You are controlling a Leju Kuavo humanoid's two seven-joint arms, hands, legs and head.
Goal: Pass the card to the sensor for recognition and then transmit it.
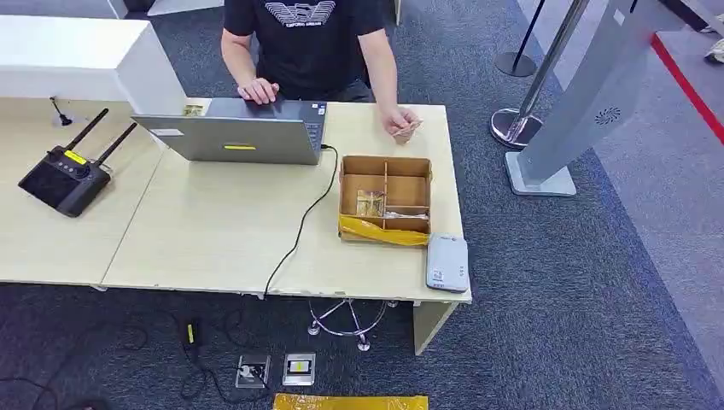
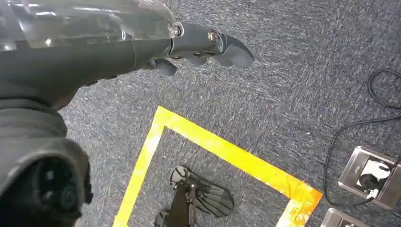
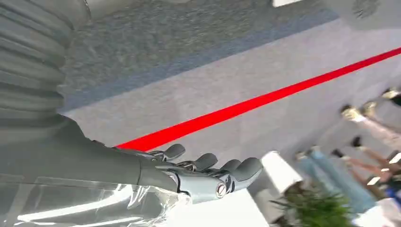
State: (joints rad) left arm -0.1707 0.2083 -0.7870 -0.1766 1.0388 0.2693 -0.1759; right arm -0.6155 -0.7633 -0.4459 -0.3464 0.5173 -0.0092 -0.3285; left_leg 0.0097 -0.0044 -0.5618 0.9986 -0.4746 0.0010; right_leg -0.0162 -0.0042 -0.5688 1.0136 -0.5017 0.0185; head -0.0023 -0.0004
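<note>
A compartmented cardboard box (image 1: 407, 193) stands on the right part of the light wooden desk (image 1: 213, 231), and small cards (image 1: 370, 203) lie in its left compartment. A white card sensor (image 1: 447, 262) lies at the desk's front right corner, just beside the box. My left hand (image 2: 203, 45) hangs over the carpet with its fingers loosely extended and nothing in them. My right hand (image 3: 208, 172) also hangs free, fingers stretched out and empty, with pale floor and a red line behind it.
A person in a black shirt sits behind the desk, one hand (image 1: 258, 90) on a grey laptop (image 1: 235, 130), the other hand (image 1: 403, 126) holding something small near the box. A black controller (image 1: 67, 178) lies at the left. A grey kiosk (image 1: 589, 94) stands right. Yellow tape (image 2: 222, 151) marks the floor.
</note>
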